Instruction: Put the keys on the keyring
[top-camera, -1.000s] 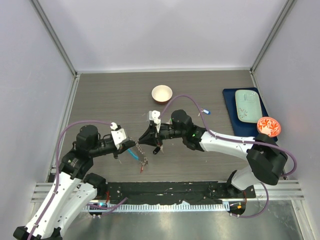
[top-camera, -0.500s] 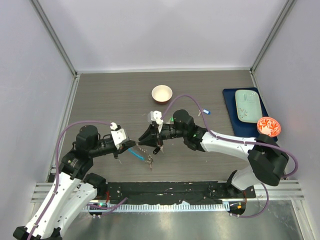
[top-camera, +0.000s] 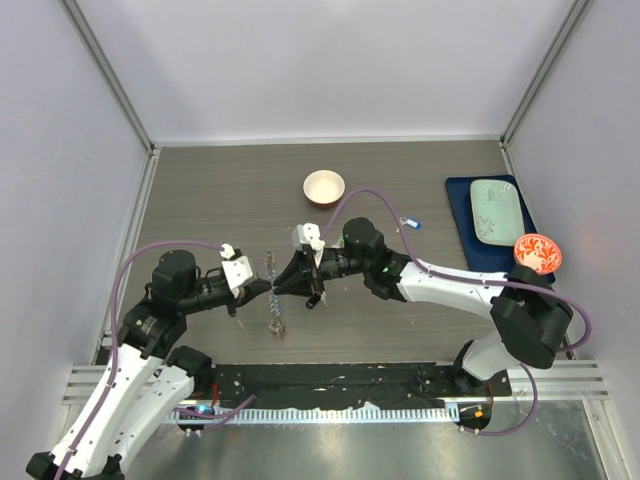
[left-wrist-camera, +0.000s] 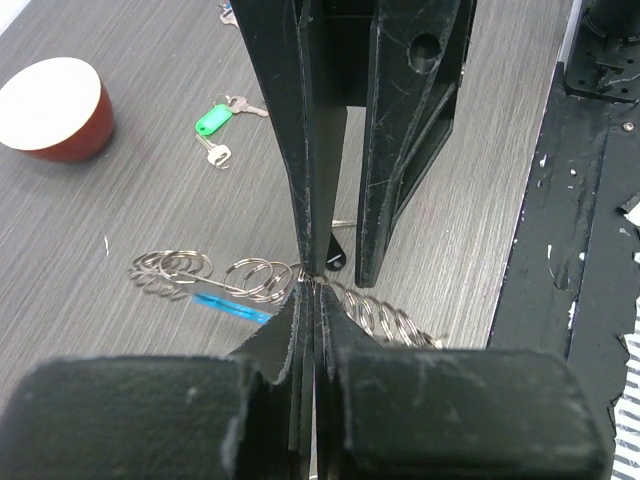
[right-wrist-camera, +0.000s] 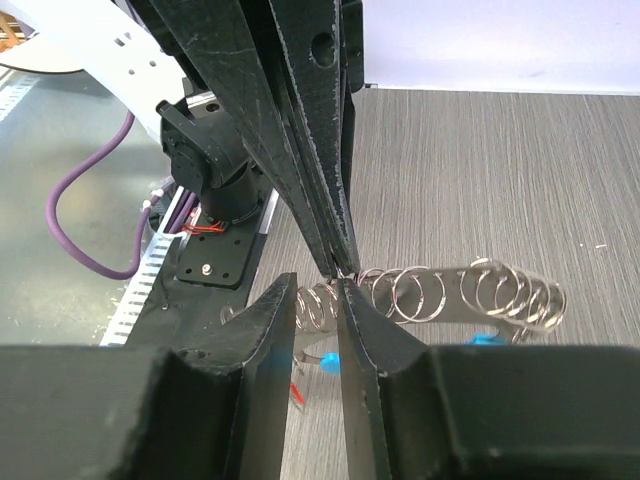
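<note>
The keyring (top-camera: 273, 312) hangs between my two grippers as a chain of silver wire coils with a blue tag (left-wrist-camera: 232, 306). My left gripper (top-camera: 259, 290) is shut on its wire (left-wrist-camera: 309, 288), seen in the left wrist view. My right gripper (top-camera: 283, 285) points at the same spot, its jaws a little apart with the wire coils showing between them (right-wrist-camera: 316, 287). The coils (right-wrist-camera: 440, 295) run behind the meeting fingertips. A green-tagged key (left-wrist-camera: 212, 120) and a plain key (left-wrist-camera: 218, 155) lie on the table. A black tag (left-wrist-camera: 336, 260) shows below the right fingers. A blue-tagged key (top-camera: 411, 222) lies further right.
A small white bowl (top-camera: 323, 187) stands at the back centre. A blue mat (top-camera: 460, 195) with a pale green tray (top-camera: 497, 210) and a red patterned bowl (top-camera: 537, 253) lies at the right. A black rail (top-camera: 330, 378) runs along the near edge.
The right gripper has moved only slightly. The keyring, which trailed down to the right, now hangs straight between the two grippers.
</note>
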